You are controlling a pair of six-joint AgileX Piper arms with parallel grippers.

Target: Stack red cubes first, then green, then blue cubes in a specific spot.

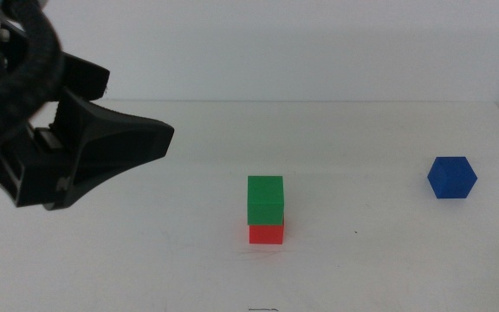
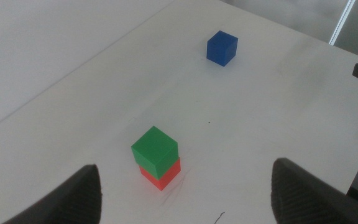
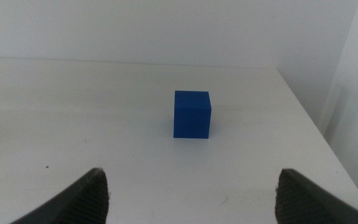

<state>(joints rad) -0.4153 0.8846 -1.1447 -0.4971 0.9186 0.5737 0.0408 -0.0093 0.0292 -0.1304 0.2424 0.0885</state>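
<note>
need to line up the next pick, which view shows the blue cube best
The right wrist view: the blue cube sits centred and large, straight ahead between the right gripper's open jaws. The middle view shows it small, far right on the table; the left wrist view shows it small and distant.

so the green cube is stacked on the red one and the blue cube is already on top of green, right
Not quite. The green cube does sit on the red cube, but the blue cube lies alone on the table, off to the right of the stack, as the middle view shows.
</note>
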